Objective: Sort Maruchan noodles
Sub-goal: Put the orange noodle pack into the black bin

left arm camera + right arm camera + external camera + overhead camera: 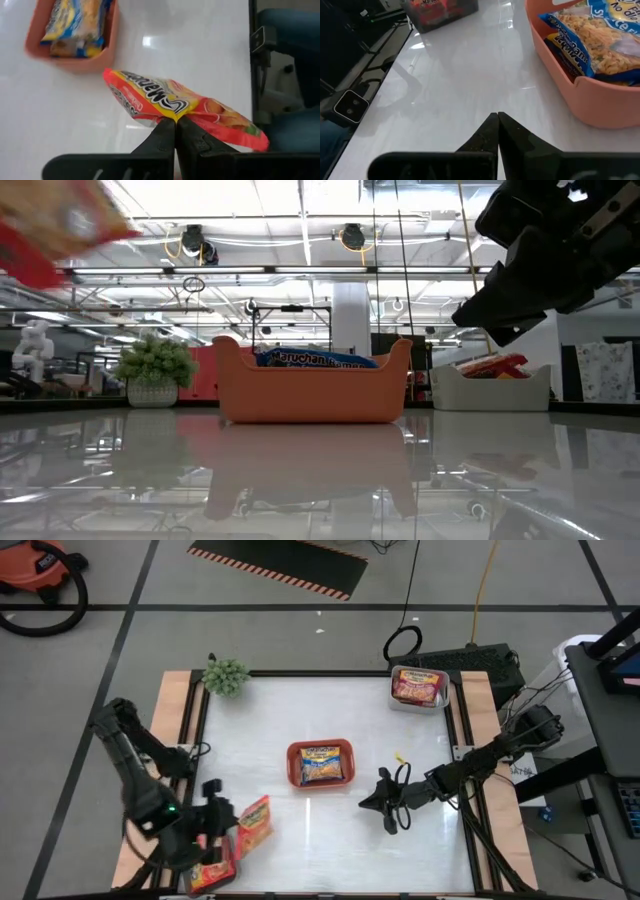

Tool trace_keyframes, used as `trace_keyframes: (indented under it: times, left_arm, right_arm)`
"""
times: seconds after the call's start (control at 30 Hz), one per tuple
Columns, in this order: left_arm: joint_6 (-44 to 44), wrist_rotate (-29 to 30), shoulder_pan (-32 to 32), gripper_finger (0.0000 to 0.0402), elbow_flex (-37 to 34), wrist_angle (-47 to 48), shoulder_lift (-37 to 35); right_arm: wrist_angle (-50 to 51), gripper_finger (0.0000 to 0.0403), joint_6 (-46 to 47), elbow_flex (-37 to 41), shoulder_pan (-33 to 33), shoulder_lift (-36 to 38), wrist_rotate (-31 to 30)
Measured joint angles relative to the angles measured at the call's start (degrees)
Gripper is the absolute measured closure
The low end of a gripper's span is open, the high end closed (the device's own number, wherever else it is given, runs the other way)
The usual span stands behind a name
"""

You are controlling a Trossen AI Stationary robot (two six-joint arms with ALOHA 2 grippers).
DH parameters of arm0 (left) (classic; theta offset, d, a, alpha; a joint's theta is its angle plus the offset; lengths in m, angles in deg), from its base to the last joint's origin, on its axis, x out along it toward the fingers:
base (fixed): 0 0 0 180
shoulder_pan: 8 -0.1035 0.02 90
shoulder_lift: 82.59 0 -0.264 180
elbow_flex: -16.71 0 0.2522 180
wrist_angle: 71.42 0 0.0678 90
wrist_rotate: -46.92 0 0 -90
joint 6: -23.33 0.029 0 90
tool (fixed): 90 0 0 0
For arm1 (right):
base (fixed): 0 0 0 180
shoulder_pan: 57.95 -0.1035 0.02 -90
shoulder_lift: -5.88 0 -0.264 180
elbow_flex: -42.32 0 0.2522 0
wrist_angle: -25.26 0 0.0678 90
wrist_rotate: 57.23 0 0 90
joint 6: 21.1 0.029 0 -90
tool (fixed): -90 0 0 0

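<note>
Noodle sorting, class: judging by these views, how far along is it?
Done: blue packets lie in the orange tray, red ones in the grey tray. In hand: the left hand grips an orange packet. Left: placing it; the packets under that arm already lie in a dark tray. The right hand is empty.

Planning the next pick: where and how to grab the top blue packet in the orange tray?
Pinch the blue packet at its raised crinkled end from straight above; the orange tray walls block side approaches, and it lies flat atop another packet.
</note>
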Motion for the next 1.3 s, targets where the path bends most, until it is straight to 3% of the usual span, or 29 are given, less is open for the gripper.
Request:
trace_keyframes:
  times: [0.17, 0.43, 0.63, 0.77, 1.13, 1.3]
  left_arm:
    - [-17.6, 0.0, 6.2, 0.0396, 4.1, 10.1, 0.0]
    - [-45.3, -3.1, 16.4, 0.0396, 3.6, 15.6, 2.1]
    - [-58.5, -4.2, 22.3, 0.0396, 3.6, 16.4, 2.4]
    - [-67.3, -5.0, 25.0, 0.0397, 3.6, 22.4, 2.5]
    - [-72.1, -13.6, 25.4, 0.0397, 3.6, 22.0, 2.4]
    - [-71.5, -14.9, 25.3, 0.0397, 3.8, 13.4, 2.8]
  right_arm:
    - [1.0, 0.0403, 0.2, 0.0, 0.0, 0.0, 0.0]
    - [0.9, 0.0403, 0.2, 0.0, 0.0, 0.0, 0.1]
    - [0.5, 0.0403, 0.2, 0.0, 0.0, 0.0, 0.0]
    - [0.1, 0.0403, 0.1, 0.0, 0.1, 0.0, 0.0]
    - [0.6, 0.0403, -0.8, 0.0, 0.1, 0.0, -0.1]
    - [0.6, 0.0403, -0.7, 0.0, 0.1, 0.0, -0.1]
